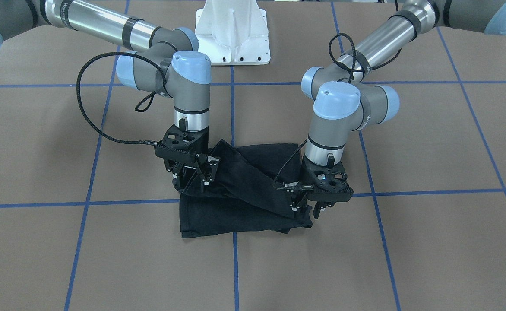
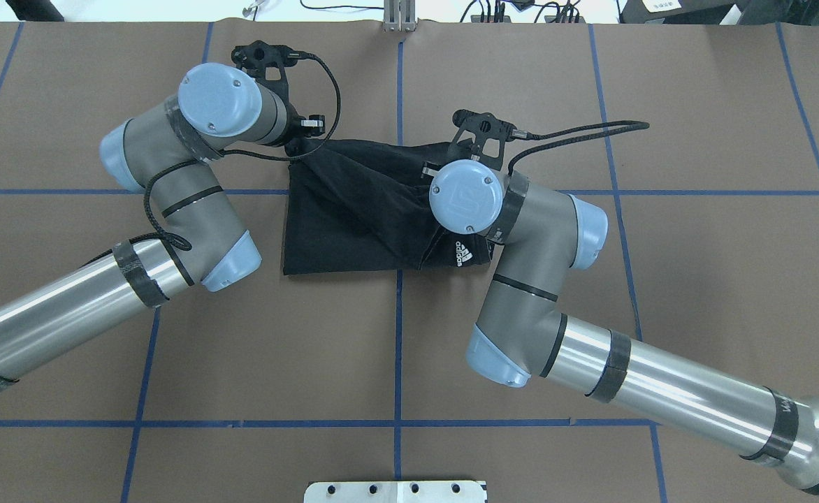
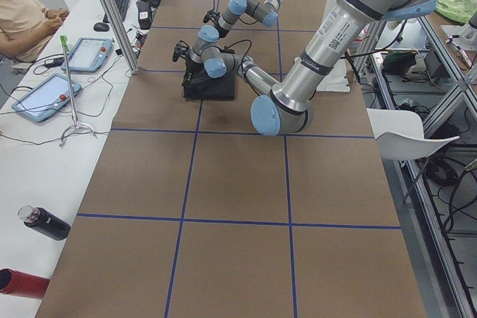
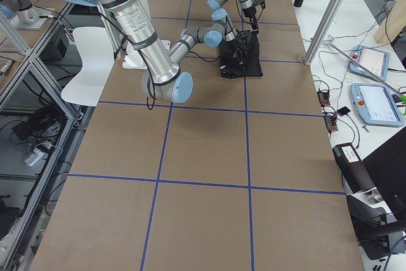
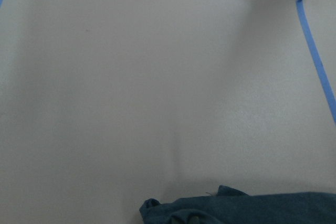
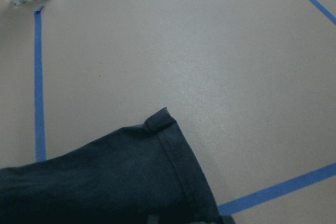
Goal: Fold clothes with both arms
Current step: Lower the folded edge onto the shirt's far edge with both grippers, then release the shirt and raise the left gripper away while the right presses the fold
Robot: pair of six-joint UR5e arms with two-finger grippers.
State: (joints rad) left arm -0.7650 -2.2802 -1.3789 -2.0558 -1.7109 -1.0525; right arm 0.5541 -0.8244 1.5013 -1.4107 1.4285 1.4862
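The black T-shirt lies partly folded at the table's middle, and its white three-stripe logo faces up near my right wrist. My left gripper is opening above the shirt's edge at the far-left corner. My right gripper is opening above the far-right edge and is hidden under its wrist in the overhead view. A folded layer of cloth lies slanted between the two grippers. The left wrist view shows bunched cloth. The right wrist view shows a hemmed corner. No fingers show in either wrist view.
The white pedestal base stands behind the shirt. Blue tape lines grid the brown table cover. A metal bracket sits at the far edge. Tablets, bottles and a seated person line the operators' side bench.
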